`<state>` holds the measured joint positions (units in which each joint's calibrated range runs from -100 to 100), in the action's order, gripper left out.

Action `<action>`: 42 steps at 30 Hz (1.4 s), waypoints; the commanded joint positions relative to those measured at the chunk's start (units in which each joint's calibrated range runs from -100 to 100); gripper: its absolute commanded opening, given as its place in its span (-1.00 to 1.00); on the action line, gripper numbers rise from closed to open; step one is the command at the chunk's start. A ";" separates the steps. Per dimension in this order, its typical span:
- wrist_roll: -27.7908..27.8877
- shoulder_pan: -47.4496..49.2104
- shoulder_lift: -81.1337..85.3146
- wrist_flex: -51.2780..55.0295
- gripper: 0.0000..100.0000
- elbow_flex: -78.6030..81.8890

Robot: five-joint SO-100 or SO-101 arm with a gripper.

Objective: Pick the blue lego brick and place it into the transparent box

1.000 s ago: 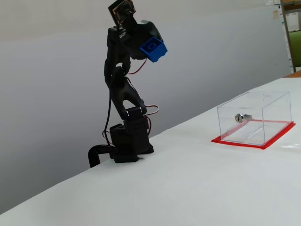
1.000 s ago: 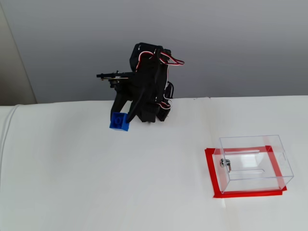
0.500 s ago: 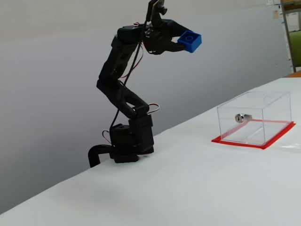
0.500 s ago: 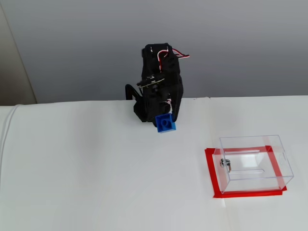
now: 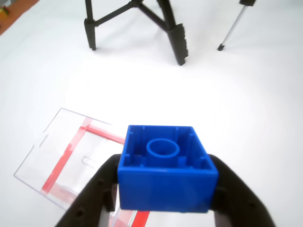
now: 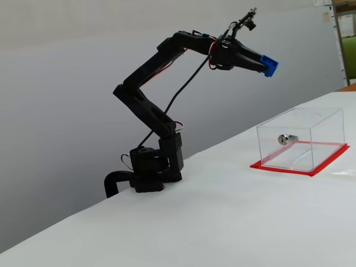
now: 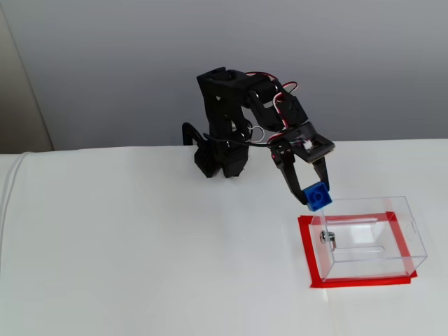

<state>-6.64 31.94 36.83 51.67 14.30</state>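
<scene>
In the wrist view, one end effector (image 5: 165, 198) pinches the single blue lego brick (image 5: 164, 168), hollow underside toward the camera, held in the air. Below it, one transparent box (image 5: 71, 151) stands on the white table (image 5: 236, 94); beyond stand two tripods (image 5: 137, 23).

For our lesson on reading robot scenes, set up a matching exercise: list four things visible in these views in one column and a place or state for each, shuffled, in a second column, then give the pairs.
Things:
1. blue lego brick
2. transparent box
3. pincer
4. silver lock

Places or states:
A. standing on the white table, red at its base
B. shut on a small part, high above the table
C. fixed to one clear wall
D. held in the air, not yet inside anything

Pairs: 1-D, 2-A, 3-B, 4-C
</scene>
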 commanded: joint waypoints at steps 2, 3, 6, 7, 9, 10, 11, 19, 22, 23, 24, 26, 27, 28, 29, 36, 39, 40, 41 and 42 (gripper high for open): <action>1.69 7.43 -3.86 -0.76 -0.75 -5.53; 1.79 8.91 -4.80 -0.76 -0.75 -5.80; 2.00 12.23 -7.51 -0.76 -0.75 -6.70; 2.00 13.05 -8.45 -0.84 -0.75 -6.97; 2.00 14.53 -10.40 -0.84 -0.75 -7.88; 2.00 15.34 -11.50 -0.84 -0.75 -8.42; 2.00 16.00 -12.60 -0.84 -0.75 -8.96; 2.00 19.55 -22.02 -0.76 -0.75 -14.66; 2.00 20.29 -24.74 -0.58 -0.75 -16.38; 2.00 20.59 -25.50 -0.50 -0.75 -16.92; 2.00 20.74 -26.35 -0.50 -0.75 -17.46; 2.00 20.74 -27.71 -0.41 -0.75 -18.46; 2.00 20.81 -28.22 -0.32 -0.75 -18.91; 2.00 20.81 -28.64 -0.15 -0.75 -19.36; 2.00 20.81 -28.98 -0.15 -0.75 -19.54; 1.95 20.81 -29.49 -0.15 -0.72 -19.63; 1.95 20.81 -29.49 -0.06 -0.55 -19.54; 1.95 20.81 -29.49 -0.06 -0.52 -19.54; 1.95 20.81 -29.49 -0.06 -0.50 -19.54; 1.95 20.81 -29.49 -0.06 -0.50 -19.54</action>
<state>-5.08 52.24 6.98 51.67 -1.15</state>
